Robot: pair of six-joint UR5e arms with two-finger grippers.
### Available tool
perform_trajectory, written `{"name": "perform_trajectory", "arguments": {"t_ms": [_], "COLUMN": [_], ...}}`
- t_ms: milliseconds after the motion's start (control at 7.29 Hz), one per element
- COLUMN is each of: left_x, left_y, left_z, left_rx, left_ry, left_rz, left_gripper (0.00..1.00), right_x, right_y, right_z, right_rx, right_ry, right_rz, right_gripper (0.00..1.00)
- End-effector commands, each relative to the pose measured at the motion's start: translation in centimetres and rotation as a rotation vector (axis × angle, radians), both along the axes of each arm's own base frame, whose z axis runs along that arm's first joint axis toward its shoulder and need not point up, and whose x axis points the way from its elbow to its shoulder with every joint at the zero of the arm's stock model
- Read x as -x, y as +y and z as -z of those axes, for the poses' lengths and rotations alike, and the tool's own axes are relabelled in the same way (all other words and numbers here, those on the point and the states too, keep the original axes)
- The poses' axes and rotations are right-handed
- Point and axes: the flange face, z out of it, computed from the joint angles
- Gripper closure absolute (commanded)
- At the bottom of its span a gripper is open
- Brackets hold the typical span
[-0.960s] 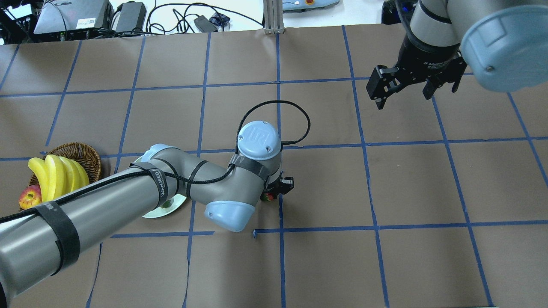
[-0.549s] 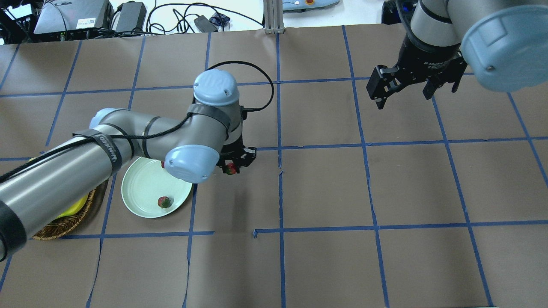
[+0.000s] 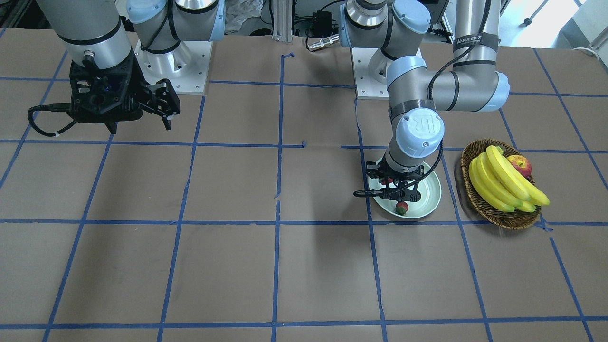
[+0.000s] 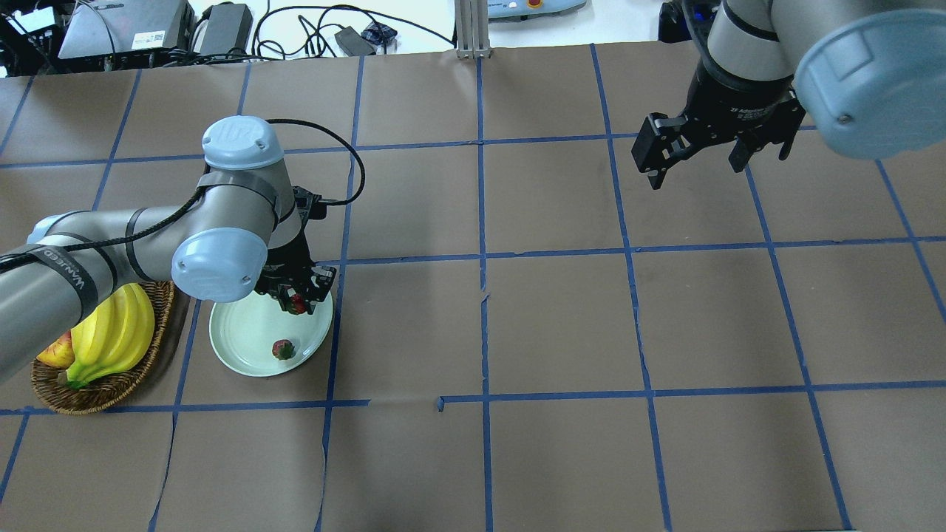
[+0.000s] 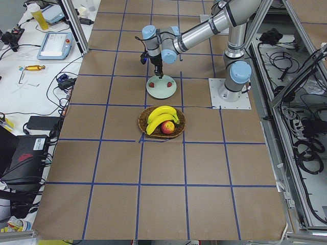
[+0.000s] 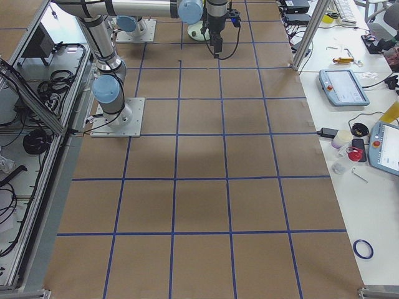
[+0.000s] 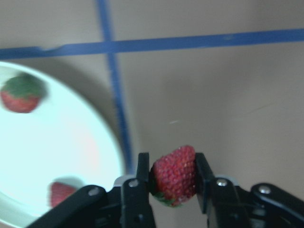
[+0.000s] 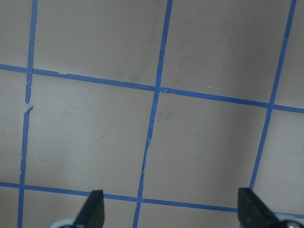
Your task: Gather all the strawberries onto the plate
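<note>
The strawberry [image 7: 175, 175] you are carrying sits pinched between the two fingers of your left gripper [image 7: 173, 179], leafy cap toward the palm. It hangs right at the rim of the plate [image 4: 236, 347]. The wrist view is blurred, so I cannot tell whether it is just inside the rim or just outside it. Two more strawberries lie on the plate, both apart from the claw: one [image 4: 283, 349] below the fingertips near the plate's near edge, the other [image 7: 61, 194] close beside the left finger in the wrist view.

Your left arm [image 4: 111, 244] reaches in low and nearly level, and its wrist bends so that the gripper points straight down at the table [image 4: 562, 325]. Beyond the plate from the claw stands a wicker basket [image 4: 111, 391] with bananas [image 4: 111, 329] and an apple [image 4: 55, 353].

Your right gripper [image 4: 698, 162] hangs well away across the table, fingers spread wide and holding nothing, pointing down over bare paper and blue tape lines [image 8: 152, 123].
</note>
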Motion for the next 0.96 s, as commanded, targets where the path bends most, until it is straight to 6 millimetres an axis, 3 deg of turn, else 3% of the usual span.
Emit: {"name": "perform_trajectory", "arguments": {"t_ms": [0, 137, 412, 549, 823], "left_x": [-0.3, -0.3, -0.1, 0.8, 3.7], "left_y": [0.0, -1.1, -4.1, -4.3, -4.1], "left_z": [-0.3, -2.9, -12.1, -16.4, -21.9], "left_rx": [0.01, 0.06, 0.149, 0.206, 0.285], "left_ry": [-0.007, -0.008, 0.005, 0.089, 0.183], "left_rz": [-0.016, -0.013, -0.018, -0.047, -0.095], "left_gripper": [0.0, 0.0, 0.0, 0.0, 0.0], "right_x": [0.0, 0.1, 0.1, 0.0, 0.0], "right_y": [0.0, 0.0, 0.0, 0.0, 0.0], "right_z": [-0.1, -0.1, 0.0, -0.1, -0.1], "right_rx": [0.003, 0.003, -0.001, 0.001, 0.003], "right_ry": [0.0, 0.0, 0.0, 0.0, 0.001], "right_rz": [0.0, 0.001, 0.001, 0.0, 0.0], "right_gripper": [0.0, 0.0, 0.0, 0.0, 0.0]}}
